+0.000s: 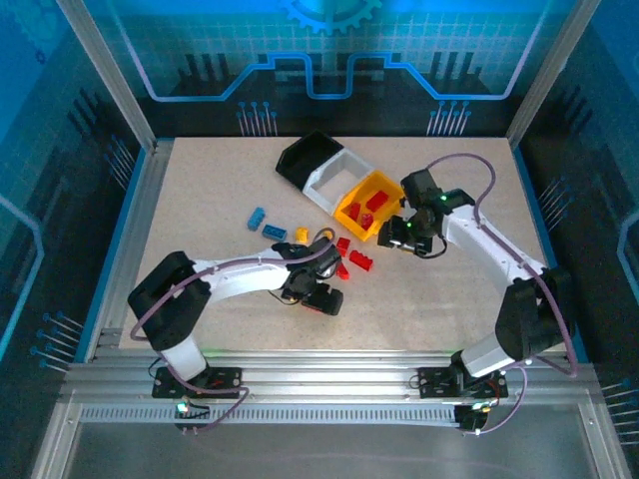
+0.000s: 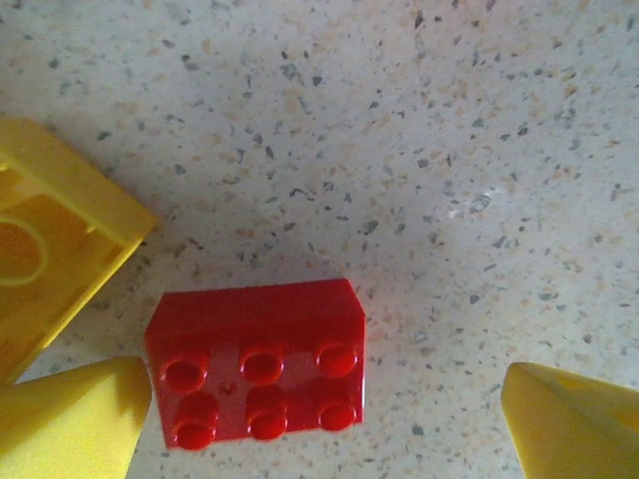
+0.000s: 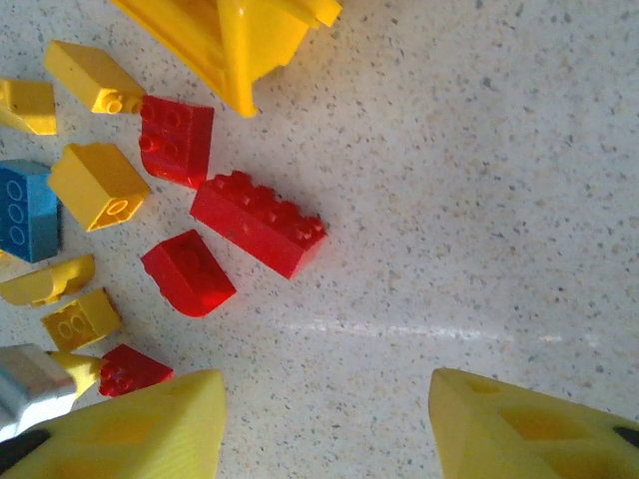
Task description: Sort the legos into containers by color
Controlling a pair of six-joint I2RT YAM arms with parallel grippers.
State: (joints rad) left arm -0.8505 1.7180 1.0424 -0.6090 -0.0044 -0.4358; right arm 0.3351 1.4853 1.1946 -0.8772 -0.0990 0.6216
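Lego (image 2: 258, 374) between left tool's (image 2: 319, 399) fingers (image 2: 75, 424), possibly touching.

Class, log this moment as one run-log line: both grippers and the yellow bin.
left gripper: open, straddling red brick on table | right gripper: open, empty | yellow bin: red bricks inside | sorting: unfinished

No text, label, brand or number can be read anywhere in these views. The one sign-like mark is a blue gear outline (image 1: 331, 12) with circuit-style lines, printed on the back wall panel (image 1: 200, 50) behind the table.
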